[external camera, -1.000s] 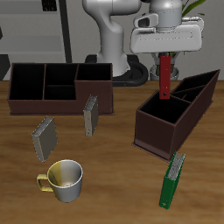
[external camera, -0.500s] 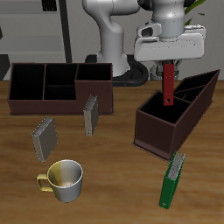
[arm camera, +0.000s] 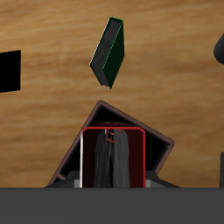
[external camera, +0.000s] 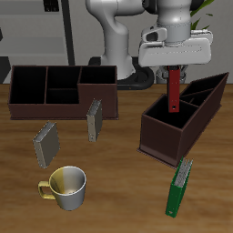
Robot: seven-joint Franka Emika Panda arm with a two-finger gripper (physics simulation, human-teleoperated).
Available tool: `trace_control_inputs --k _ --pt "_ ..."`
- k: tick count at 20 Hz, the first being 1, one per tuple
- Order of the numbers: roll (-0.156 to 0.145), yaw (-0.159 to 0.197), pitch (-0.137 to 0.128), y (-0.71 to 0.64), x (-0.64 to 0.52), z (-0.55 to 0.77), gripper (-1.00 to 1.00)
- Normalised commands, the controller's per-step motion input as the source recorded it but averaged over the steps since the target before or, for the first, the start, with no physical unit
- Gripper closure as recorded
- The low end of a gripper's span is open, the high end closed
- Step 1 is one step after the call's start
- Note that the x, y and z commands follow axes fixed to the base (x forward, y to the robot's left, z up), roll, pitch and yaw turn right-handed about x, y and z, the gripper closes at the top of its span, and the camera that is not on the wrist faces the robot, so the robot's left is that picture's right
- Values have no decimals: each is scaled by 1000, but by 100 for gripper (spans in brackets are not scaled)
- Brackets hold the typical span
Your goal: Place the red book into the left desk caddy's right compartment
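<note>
Hanging upright in the closed tool (external camera: pixel 174 68), the red book (external camera: pixel 174 91) has sunk slightly lower than half a second ago, its bottom edge now dipping into the left desk caddy (external camera: pixel 182 123), probably over the right compartment (external camera: pixel 164 119).

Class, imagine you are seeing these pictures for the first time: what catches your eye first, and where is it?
First, the red book, held upright in the gripper and hanging over the diagonal brown caddy, its lower end in the big end section. Next, the green book standing near the table's front edge, and the mug.
</note>
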Motion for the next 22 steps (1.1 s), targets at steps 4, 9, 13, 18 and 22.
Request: trace_control_inputs --k 4,9,13,18,22 --pt "5 7 20 -7 81 -178 100" --pt "8 1 8 -9 75 -133 100" --pt "8 12 14 18 68 -200 100" --pt "6 -10 32 5 63 -238 100" --pt "15 9 35 80 56 -283 100"
